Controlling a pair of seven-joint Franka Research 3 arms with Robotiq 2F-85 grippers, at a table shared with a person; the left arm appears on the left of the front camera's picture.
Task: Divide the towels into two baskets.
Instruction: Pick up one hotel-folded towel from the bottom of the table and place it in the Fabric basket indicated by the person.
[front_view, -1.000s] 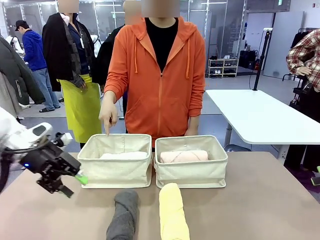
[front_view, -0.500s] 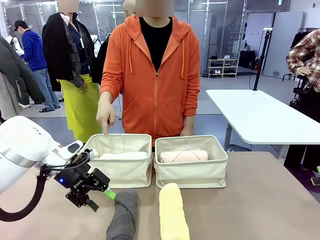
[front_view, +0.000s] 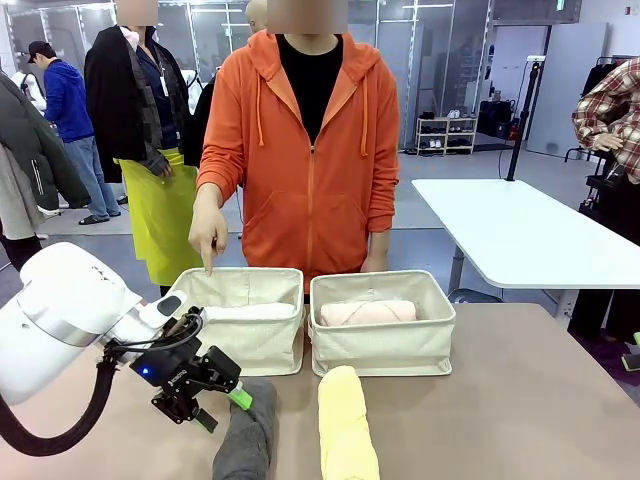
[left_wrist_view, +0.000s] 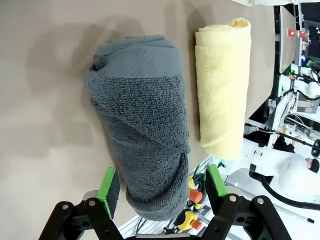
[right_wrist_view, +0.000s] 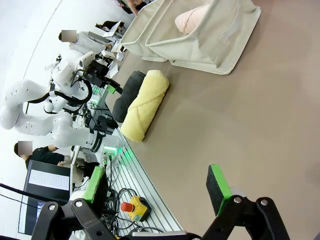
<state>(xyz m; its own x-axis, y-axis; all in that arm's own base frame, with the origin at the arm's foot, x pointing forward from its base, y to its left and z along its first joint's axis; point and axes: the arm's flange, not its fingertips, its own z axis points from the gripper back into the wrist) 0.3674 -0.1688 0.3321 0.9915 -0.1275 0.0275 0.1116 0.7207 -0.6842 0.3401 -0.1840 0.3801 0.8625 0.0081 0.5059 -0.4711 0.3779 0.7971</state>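
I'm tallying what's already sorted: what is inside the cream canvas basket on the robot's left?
A white rolled terry towel lies inside the cream canvas basket. Its top shows over the rim; the front wall hides its lower part and the basket's floor.

No text, label, brand or number can be read; the lines on a screen seem too small.

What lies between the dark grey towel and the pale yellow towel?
Nothing: only a narrow strip of bare table separates the dark grey towel from the pale yellow towel, seen in the left wrist view.
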